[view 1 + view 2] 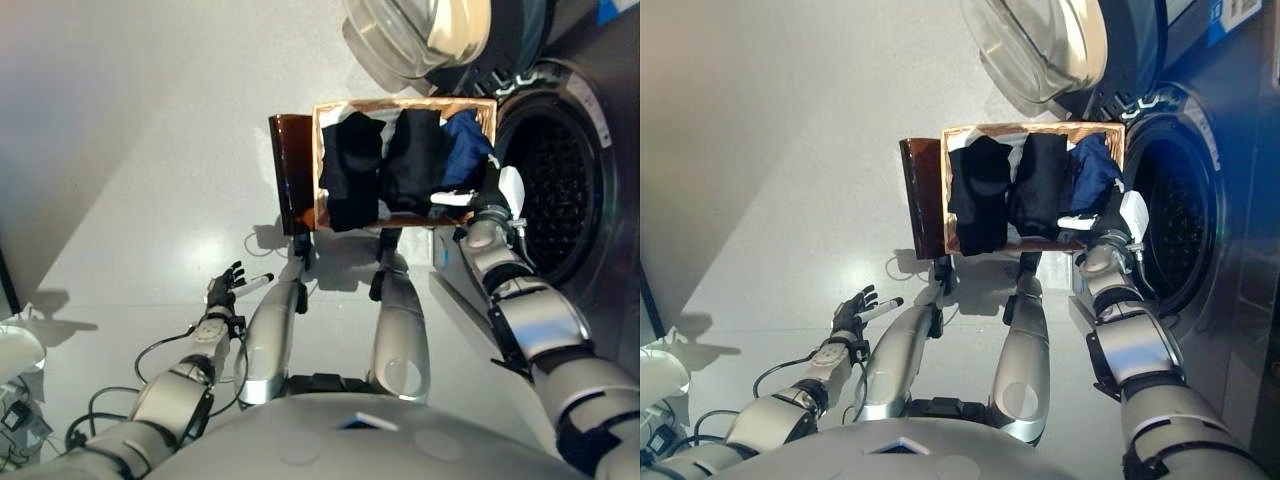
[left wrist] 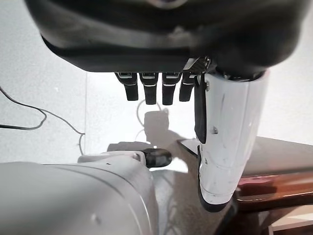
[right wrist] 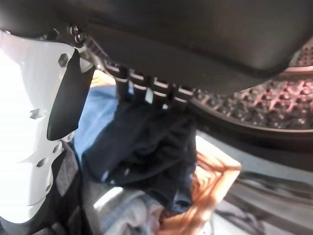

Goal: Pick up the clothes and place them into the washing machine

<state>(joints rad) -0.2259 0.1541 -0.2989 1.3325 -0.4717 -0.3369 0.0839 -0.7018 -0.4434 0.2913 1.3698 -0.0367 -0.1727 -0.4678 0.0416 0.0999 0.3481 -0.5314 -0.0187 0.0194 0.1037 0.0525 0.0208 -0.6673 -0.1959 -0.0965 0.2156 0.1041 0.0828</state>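
Observation:
A wicker basket (image 1: 405,103) stands on a brown stool (image 1: 290,170) in front of the washing machine's open drum (image 1: 560,190). It holds two black garments (image 1: 350,165) and a dark blue garment (image 1: 465,145) at its drum-side end. My right hand (image 1: 497,190) is at that end of the basket. In its wrist view the fingers (image 3: 146,85) are open at the dark blue garment (image 3: 142,147), which lies bunched below them in the basket. My left hand (image 1: 225,290) hangs low over the floor, open and holding nothing.
The washer's round glass door (image 1: 420,35) stands swung open above the basket. The perforated drum (image 3: 274,103) lies right beside my right hand. Light grey floor (image 1: 130,150) stretches to the left. A white object (image 1: 15,355) sits at the far lower left.

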